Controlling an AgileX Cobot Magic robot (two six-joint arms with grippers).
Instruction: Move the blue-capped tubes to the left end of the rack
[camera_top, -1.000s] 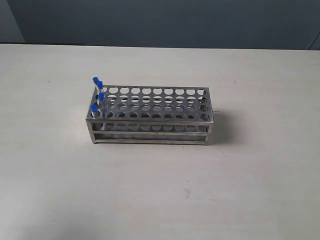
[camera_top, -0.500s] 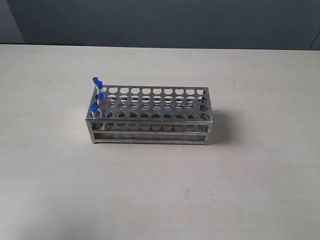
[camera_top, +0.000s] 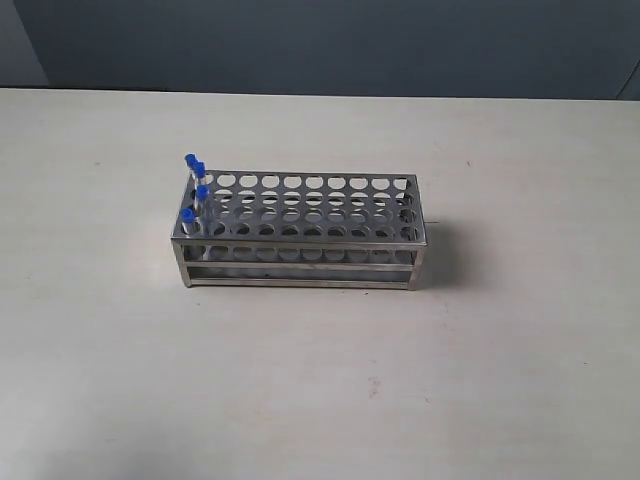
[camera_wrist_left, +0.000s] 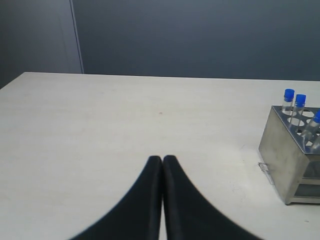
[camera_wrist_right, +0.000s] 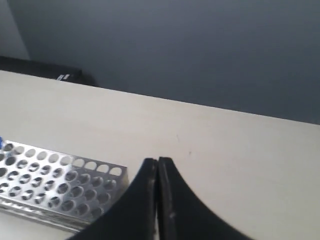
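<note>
Left tool (camera_wrist_left: 162, 159): fingers pressed together with nothing between them, over bare desk (camera_top: 320, 400), apart from the rack (camera_top: 300, 232).
Right tool (camera_wrist_right: 157, 161): fingers together, holding nothing, over the desk near the rack end away from the tubes (camera_top: 196, 190).
Rack: flat on the desk near its middle, long side facing the exterior view.
Tubes: four, blue-capped, upright in the holes at the rack's left end, caps above the top plate.
Wall (camera_top: 330, 45): dark, behind the desk.

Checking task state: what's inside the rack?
Four blue-capped tubes stand in holes at the left end of the rack; other holes look empty. Tube bottoms hidden by the frame.
</note>
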